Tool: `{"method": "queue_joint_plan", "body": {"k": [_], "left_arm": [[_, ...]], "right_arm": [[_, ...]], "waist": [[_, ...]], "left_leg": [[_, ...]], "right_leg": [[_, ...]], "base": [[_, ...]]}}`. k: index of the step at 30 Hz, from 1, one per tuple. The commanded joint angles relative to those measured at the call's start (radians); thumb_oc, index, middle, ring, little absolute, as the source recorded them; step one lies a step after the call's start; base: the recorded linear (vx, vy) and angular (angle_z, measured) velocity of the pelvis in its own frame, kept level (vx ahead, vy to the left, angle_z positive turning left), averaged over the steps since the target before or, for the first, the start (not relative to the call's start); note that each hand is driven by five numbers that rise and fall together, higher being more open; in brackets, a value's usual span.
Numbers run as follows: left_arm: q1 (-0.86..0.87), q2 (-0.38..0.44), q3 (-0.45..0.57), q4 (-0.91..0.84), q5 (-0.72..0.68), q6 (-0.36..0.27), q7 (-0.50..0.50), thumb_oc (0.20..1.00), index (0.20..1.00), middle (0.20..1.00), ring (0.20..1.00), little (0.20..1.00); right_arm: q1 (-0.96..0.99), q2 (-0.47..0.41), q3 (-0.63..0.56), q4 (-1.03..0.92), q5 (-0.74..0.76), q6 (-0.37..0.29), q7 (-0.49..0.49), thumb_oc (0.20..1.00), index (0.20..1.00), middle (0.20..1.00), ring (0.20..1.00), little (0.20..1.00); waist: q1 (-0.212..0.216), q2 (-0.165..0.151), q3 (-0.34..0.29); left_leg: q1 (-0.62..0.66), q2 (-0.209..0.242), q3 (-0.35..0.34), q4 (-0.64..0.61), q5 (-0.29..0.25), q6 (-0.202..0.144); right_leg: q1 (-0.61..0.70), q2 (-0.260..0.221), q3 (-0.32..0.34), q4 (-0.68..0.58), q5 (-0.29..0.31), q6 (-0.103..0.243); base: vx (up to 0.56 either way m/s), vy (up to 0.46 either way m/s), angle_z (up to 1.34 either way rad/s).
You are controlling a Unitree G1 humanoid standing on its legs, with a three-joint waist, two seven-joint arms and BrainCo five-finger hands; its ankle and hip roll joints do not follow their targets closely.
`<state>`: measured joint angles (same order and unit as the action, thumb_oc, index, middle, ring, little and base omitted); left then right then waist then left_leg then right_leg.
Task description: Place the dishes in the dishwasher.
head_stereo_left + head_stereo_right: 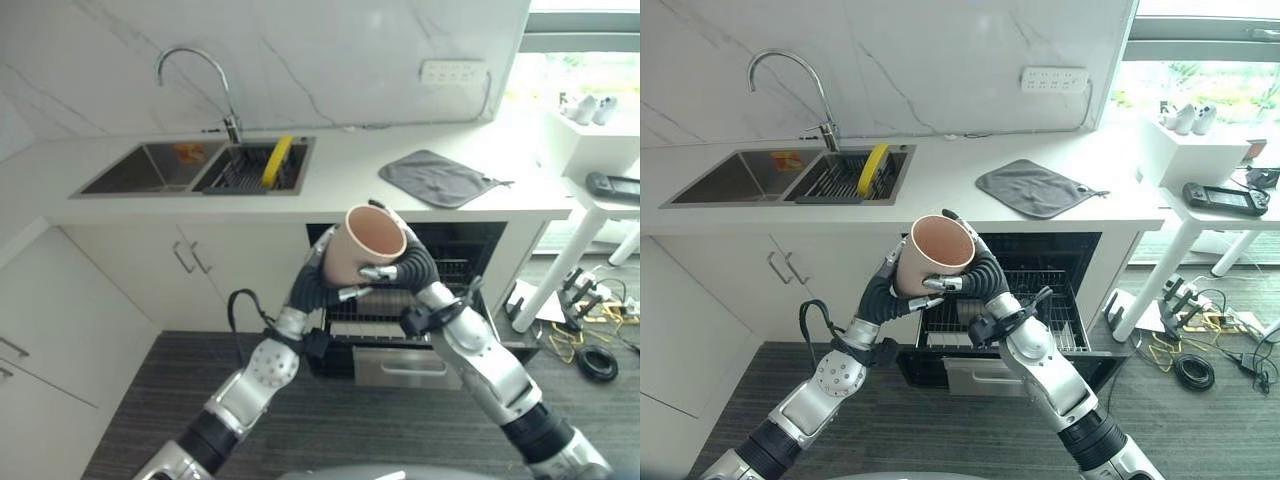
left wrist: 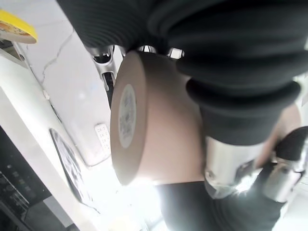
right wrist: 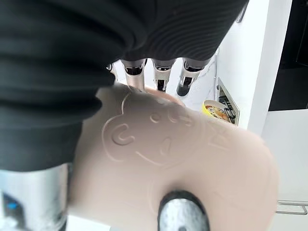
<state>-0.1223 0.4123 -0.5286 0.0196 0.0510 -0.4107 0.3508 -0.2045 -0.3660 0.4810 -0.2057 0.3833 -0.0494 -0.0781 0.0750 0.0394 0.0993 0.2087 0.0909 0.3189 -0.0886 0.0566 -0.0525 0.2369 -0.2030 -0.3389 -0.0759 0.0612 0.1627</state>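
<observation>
Both hands grip a pink cup at the scene's centre: left hand curled on its side, right hand wrapped round from the other. Below sits the open dishwasher. White counter spans above; sink with yellow plate at 10 o'clock, grey cloth at 1 o'clock. Dark wood floor at 6 o'clock.

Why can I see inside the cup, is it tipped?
Tipped. The pink cup leans its empty mouth toward the camera, held between the left hand and right hand above the open dishwasher.
</observation>
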Motion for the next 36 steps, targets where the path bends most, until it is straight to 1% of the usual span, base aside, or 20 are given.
{"method": "queue_joint_plan", "body": {"k": [1,7,9,10,11,12,13,14,16,21,24,26,34,36], "left_arm": [[-0.133,0.002,-0.061,-0.039,0.026,-0.056,-0.028,0.2,0.2,0.2,0.2,0.2],[-0.135,0.0,-0.069,-0.031,0.029,-0.054,-0.034,0.2,0.2,0.2,0.2,0.2],[-0.135,0.002,-0.069,-0.032,0.052,-0.054,-0.03,0.2,0.2,0.2,0.2,0.2],[-0.139,0.005,-0.069,-0.036,0.07,-0.042,-0.039,0.2,0.2,0.2,0.2,0.2],[-0.147,0.015,-0.08,-0.031,0.102,-0.003,-0.068,0.231,0.231,0.231,0.231,0.231],[-0.148,0.015,-0.081,-0.03,0.102,0.0,-0.069,0.316,0.316,0.316,0.316,0.316],[-0.151,0.016,-0.087,-0.026,0.091,0.019,-0.07,0.846,0.846,0.846,0.846,0.846],[-0.152,0.016,-0.087,-0.022,0.083,0.026,-0.072,1.0,1.0,1.0,1.0,1.0],[-0.145,0.017,-0.086,-0.015,0.065,0.046,-0.086,1.0,1.0,1.0,1.0,1.0],[-0.13,0.017,-0.072,-0.005,0.051,0.065,-0.052,1.0,1.0,1.0,1.0,1.0],[-0.117,0.022,-0.048,-0.001,0.05,0.072,-0.024,1.0,1.0,1.0,1.0,1.0],[-0.102,0.027,-0.022,0.011,0.052,0.066,0.004,1.0,1.0,1.0,1.0,1.0],[-0.053,0.038,0.065,0.029,0.057,0.064,0.051,1.0,1.0,1.0,1.0,1.0],[-0.022,0.045,0.105,0.032,0.037,0.059,0.05,1.0,1.0,1.0,1.0,1.0]], "right_arm": [[-0.14,0.05,0.034,-0.001,-0.017,-0.032,0.041,0.2,0.2,0.2,0.2,0.2],[-0.148,0.054,0.034,0.003,-0.024,-0.036,0.04,0.2,0.2,0.2,0.2,0.2],[-0.151,0.055,0.036,0.004,-0.027,-0.039,0.034,0.2,0.2,0.2,0.2,0.2],[-0.151,0.054,0.034,0.005,-0.026,-0.04,0.033,0.2,0.2,0.2,0.2,0.2],[-0.15,0.053,0.032,0.008,-0.022,-0.046,0.028,0.2,0.2,0.2,0.2,0.2],[-0.15,0.053,0.032,0.009,-0.022,-0.046,0.028,0.2,0.2,0.2,0.2,0.2],[-0.149,0.054,0.031,0.01,-0.021,-0.051,0.023,0.2,0.2,0.2,0.2,0.2],[-0.149,0.053,0.029,0.009,-0.017,-0.054,0.017,0.2,0.2,0.2,0.2,0.2],[-0.148,0.051,0.021,0.005,-0.008,-0.06,-0.006,0.2,0.2,0.2,0.2,0.2],[-0.137,0.05,-0.019,0.006,0.02,-0.079,-0.06,0.2,0.2,0.2,0.2,0.2],[-0.127,0.045,-0.059,0.013,0.042,-0.108,-0.113,0.2,0.2,0.2,0.2,0.2],[-0.109,0.04,-0.108,0.017,0.076,-0.131,-0.151,0.2,0.2,0.2,0.2,0.2],[-0.022,0.025,-0.238,0.041,0.129,-0.188,-0.194,0.2,0.2,0.2,0.2,0.2],[0.001,0.02,-0.277,0.054,0.134,-0.206,-0.2,0.2,0.2,0.2,0.2,0.2]], "waist": [[0.024,-0.037,0.011],[0.025,-0.035,0.01],[0.026,-0.035,0.01],[0.026,-0.035,0.01],[0.024,-0.033,0.01],[0.024,-0.033,0.01],[0.022,-0.031,0.01],[0.021,-0.031,0.009],[0.02,-0.029,0.01],[0.017,-0.026,0.012],[0.014,-0.026,0.014],[0.01,-0.024,0.014],[-0.001,-0.018,0.018],[-0.003,-0.018,0.019]], "left_leg": [[0.015,-0.023,-0.032,0.083,-0.15,0.044],[0.013,-0.025,-0.032,0.09,-0.154,0.045],[0.013,-0.024,-0.032,0.092,-0.155,0.045],[0.013,-0.024,-0.032,0.092,-0.155,0.045],[0.014,-0.023,-0.032,0.092,-0.153,0.043],[0.014,-0.023,-0.032,0.092,-0.153,0.043],[0.015,-0.021,-0.03,0.09,-0.152,0.042],[0.016,-0.021,-0.029,0.089,-0.151,0.042],[0.017,-0.019,-0.027,0.087,-0.149,0.041],[0.022,-0.017,-0.024,0.081,-0.147,0.04],[0.022,-0.015,-0.023,0.082,-0.147,0.039],[0.022,-0.014,-0.022,0.083,-0.148,0.038],[0.022,-0.009,-0.018,0.085,-0.146,0.038],[0.021,-0.006,-0.016,0.086,-0.145,0.036]], "right_leg": [[-0.003,-0.028,0.038,0.072,-0.106,-0.019],[-0.003,-0.028,0.038,0.075,-0.108,-0.02],[-0.003,-0.028,0.038,0.074,-0.108,-0.021],[-0.002,-0.027,0.038,0.073,-0.108,-0.02],[-0.002,-0.027,0.038,0.073,-0.108,-0.02],[-0.001,-0.027,0.037,0.073,-0.108,-0.02],[-0.001,-0.027,0.035,0.073,-0.108,-0.019],[-0.001,-0.027,0.035,0.073,-0.107,-0.019],[-0.001,-0.027,0.034,0.072,-0.107,-0.018],[0.0,-0.027,0.031,0.073,-0.107,-0.017],[-0.001,-0.026,0.031,0.075,-0.108,-0.017],[-0.003,-0.026,0.032,0.077,-0.109,-0.017],[-0.006,-0.022,0.035,0.081,-0.109,-0.019],[-0.009,-0.02,0.036,0.085,-0.11,-0.019]], "base": [[0.0,0.0,0.0],[0.0,0.0,0.0],[0.0,0.0,0.0],[0.0,0.0,0.0],[0.0,0.0,0.0],[0.0,0.0,0.0],[0.0,0.0,0.0],[0.0,0.0,0.0],[0.0,0.0,0.0],[0.0,0.0,0.0],[0.0,0.0,0.0],[0.0,0.0,0.0],[0.0,0.0,0.0],[-0.01,0.036,0.0]]}}
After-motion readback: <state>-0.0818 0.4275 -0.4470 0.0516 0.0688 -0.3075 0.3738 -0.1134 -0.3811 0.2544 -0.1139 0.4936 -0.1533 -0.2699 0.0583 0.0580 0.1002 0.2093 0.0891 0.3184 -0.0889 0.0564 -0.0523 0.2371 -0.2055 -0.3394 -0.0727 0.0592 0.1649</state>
